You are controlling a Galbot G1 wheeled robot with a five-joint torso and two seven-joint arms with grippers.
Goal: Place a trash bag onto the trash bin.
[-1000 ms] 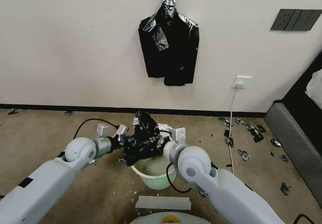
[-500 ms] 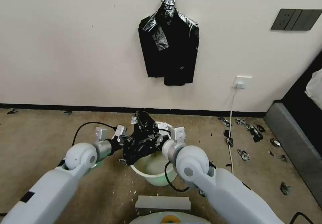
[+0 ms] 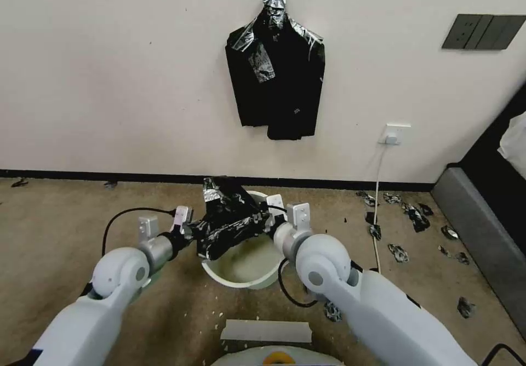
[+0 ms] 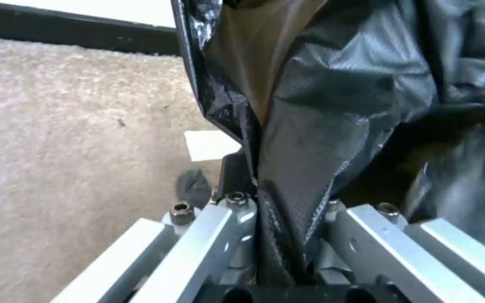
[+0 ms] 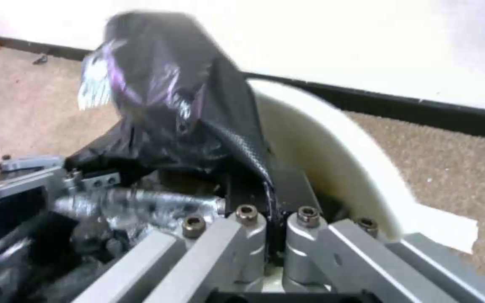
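The left end effector (image 4: 279, 235) is seen clamped on a pinched fold of the trash bag (image 3: 227, 221), the film drawn tight between its fingers. The right end effector (image 5: 273, 227) is likewise closed on another edge of the same bag, just inside the far wall of the trash bin (image 3: 241, 270). In the head view, the left end effector (image 3: 189, 229) and the right end effector (image 3: 271, 218) are held near each other above the bin's mouth, with the bag bunched between them.

The bag is held in the air over the left and rear part of the bin's opening; it is not yet spread over the rim, and most of the cream interior is left uncovered. The bin stands on the carpeted floor (image 3: 66, 218) near the wall.

A tear is judged the main risk: the film is thin and is gripped at two small points, so a hard pull apart could rip it. A slip from either clamp could drop the edge into the bin. The light bin could also be dragged or tipped if an edge is caught on the rim.

The bag appears as glossy, crinkled black plastic with silvery glints, crumpled into a compact wad with one peak raised above it
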